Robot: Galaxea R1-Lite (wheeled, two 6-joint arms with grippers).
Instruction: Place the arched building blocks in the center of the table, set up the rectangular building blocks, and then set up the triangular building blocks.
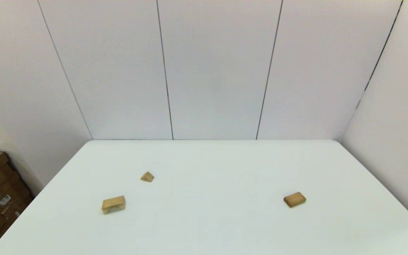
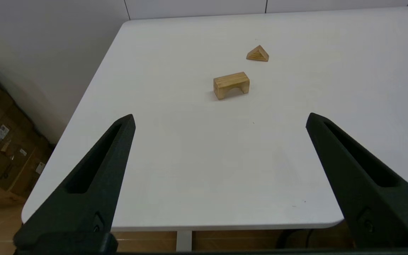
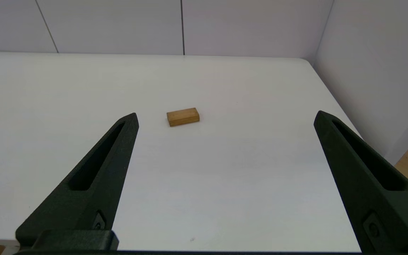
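Currently on the white worktop: three wooden blocks, none stacked, none gripped.

Item 1, arched block. Stands on its two feet, notch downward, on the robot's left half of the worktop, about midway between front and back. Well off centre, so its move to the middle is not yet done. Upright as it is, its long flat faces look easy to pinch from above.

Item 2, triangular block. Rests on a flat face, peak up, just beyond the arched block and slightly toward the centre; the two are near but apart.

Item 3, rectangular block. Lies flat on its broad face on the right half, well apart from the other two. Lying flat, it would have to be gripped and turned before it could be set up.

Left hand: fingers spread wide, holding nothing, poised back over the near edge of the worktop. The arched block sits ahead of it, roughly in line with the gap between the fingers, with the triangular block farther on. Probably the arm for the first pick, being on that side.

Right hand: fingers spread wide, empty, likewise held back at the near edge. The rectangular block lies ahead of it, closer to one finger than the other.

Neither hand appears in the head view.
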